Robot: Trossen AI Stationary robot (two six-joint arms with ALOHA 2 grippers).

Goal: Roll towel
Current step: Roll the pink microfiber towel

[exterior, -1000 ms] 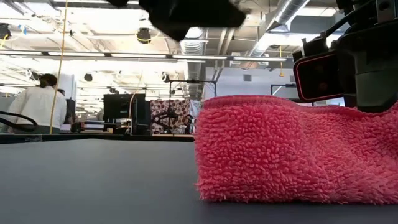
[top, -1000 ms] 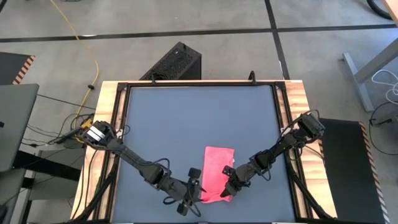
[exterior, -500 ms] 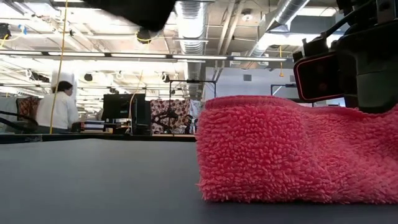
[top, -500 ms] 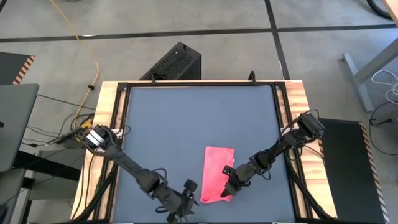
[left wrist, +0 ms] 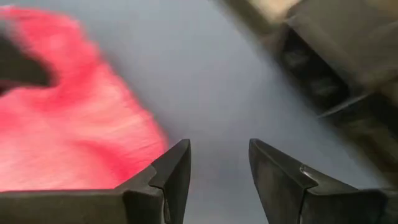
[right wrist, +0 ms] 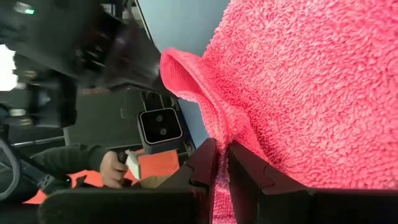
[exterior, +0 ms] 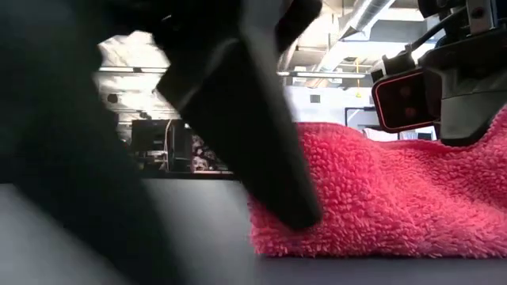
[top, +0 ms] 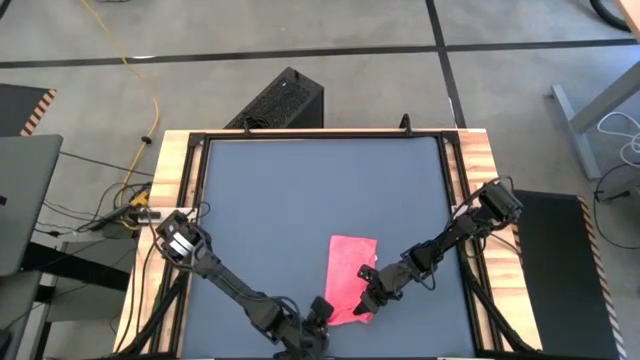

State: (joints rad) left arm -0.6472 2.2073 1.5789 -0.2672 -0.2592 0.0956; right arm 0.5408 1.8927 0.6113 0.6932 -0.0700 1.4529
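I see R gripper [top: 367,300] pinching towel [top: 349,275] at near edge; L gripper [top: 318,318] spread, just beside it, above table [top: 300,190].

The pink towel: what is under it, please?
The towel lies on the dark grey tabletop, and nothing else shows at its visible edges. Its middle covers the surface, so anything flat beneath cannot be seen.

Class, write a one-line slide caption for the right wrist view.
Right gripper pinches the pink towel's edge, lifting a fold.
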